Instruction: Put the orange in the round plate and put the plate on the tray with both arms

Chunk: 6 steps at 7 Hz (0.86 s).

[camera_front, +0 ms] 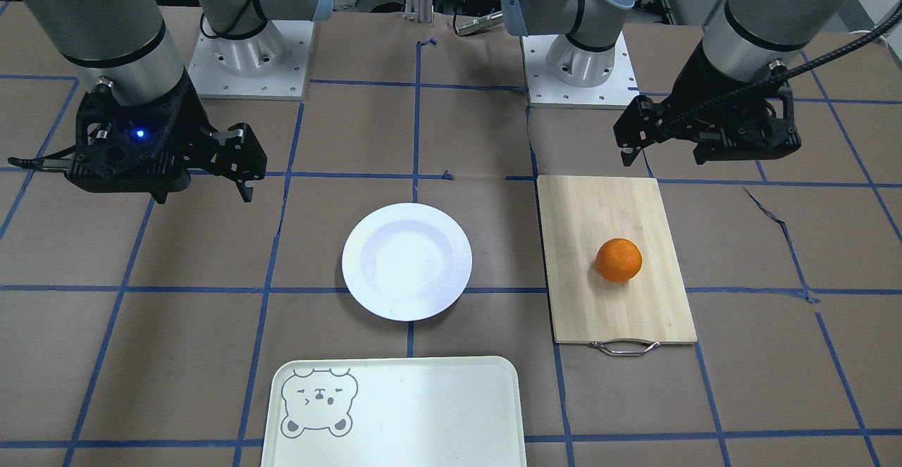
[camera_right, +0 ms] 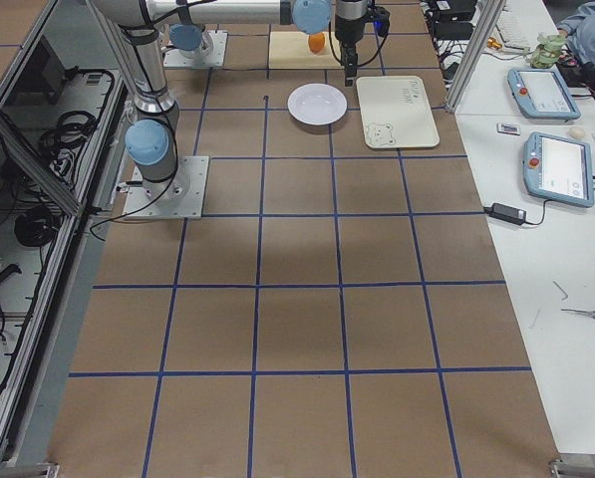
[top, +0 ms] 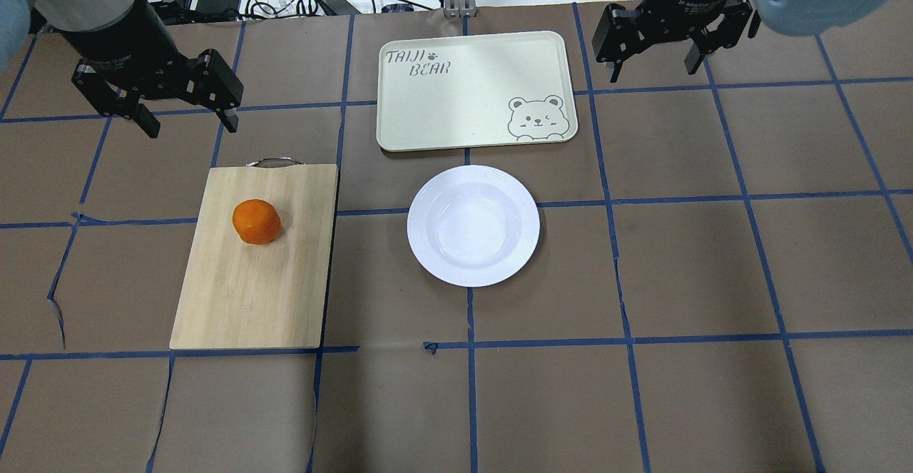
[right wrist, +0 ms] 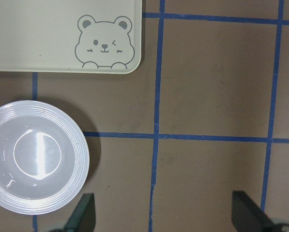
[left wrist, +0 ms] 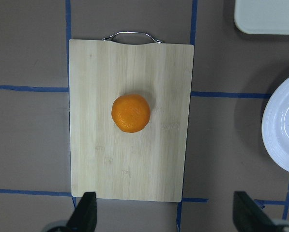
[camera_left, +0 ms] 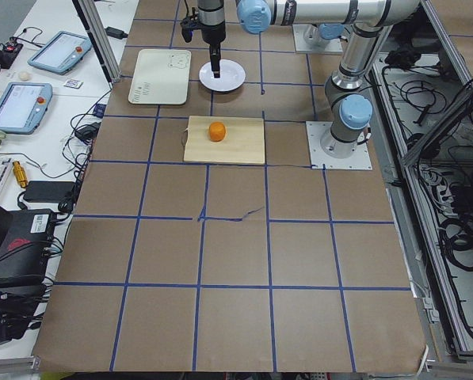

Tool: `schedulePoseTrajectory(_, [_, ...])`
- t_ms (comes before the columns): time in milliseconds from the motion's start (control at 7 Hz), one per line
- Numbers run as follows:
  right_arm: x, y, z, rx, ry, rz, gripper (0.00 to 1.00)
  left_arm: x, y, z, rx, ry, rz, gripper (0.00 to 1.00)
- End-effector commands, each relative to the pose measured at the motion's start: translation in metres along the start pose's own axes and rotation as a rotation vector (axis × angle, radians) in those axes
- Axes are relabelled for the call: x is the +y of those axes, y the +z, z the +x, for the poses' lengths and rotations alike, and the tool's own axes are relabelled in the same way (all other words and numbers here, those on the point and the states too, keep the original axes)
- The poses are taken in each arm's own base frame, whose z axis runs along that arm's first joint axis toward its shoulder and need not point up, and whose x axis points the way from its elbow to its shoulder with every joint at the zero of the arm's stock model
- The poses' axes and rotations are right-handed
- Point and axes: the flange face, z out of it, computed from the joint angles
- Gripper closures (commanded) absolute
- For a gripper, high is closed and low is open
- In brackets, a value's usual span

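Both claws hang above the surface (top: 713, 259) with nothing in them. The left claw (top: 189, 120) has its fingers wide apart and hovers over the bamboo cutting board (top: 250, 295). The right claw (top: 655, 59) is also spread apart and hovers beside the near right corner of the tray (top: 456, 88).

On the robot's left lies the cutting board, flat on the surface. The tray lies farther out near the middle. It has only its bear drawing and lettering and carries nothing. The round plate (top: 421, 234) sits on the surface just in front of the tray, close to it but apart from it, and its centre is bare. The orange (top: 257, 221) rests on the cutting board, toward the handle half, well apart from the plate.

As I judge it, no part of the task is done yet. The orange must first be taken from the board and put into the plate, probably by the left claw, which is nearer to it. After this the plate with the orange must be lifted by both arms and set on the tray.
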Motion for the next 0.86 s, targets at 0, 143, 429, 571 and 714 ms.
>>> schedulePoseTrajectory(0, [-0.001, 0.0008, 0.0067, 0.001, 0.009, -0.005, 0.0, -0.001, -0.002, 0.0005, -0.001, 0.0, 0.014, 0.0])
schedulePoseTrajectory(143, [-0.0008, 0.0001, 0.0083, -0.001, 0.012, -0.005, 0.0, -0.0018, -0.0041, 0.0004, -0.002, 0.002, 0.023, 0.0])
schedulePoseTrajectory(429, [-0.0012, 0.001, 0.0083, -0.001, 0.013, -0.006, 0.0, -0.0026, -0.0043, 0.0003, -0.002, 0.001, 0.025, 0.0])
schedulePoseTrajectory(571, [-0.001, 0.0018, 0.0083, -0.001, 0.012, -0.008, 0.0, -0.0027, -0.0051, 0.0003, -0.002, 0.009, 0.026, 0.0])
schedulePoseTrajectory(714, [-0.0016, 0.0027, 0.0092, -0.001, 0.013, -0.009, 0.0, -0.003, -0.0066, 0.0002, -0.002, 0.008, 0.029, 0.0])
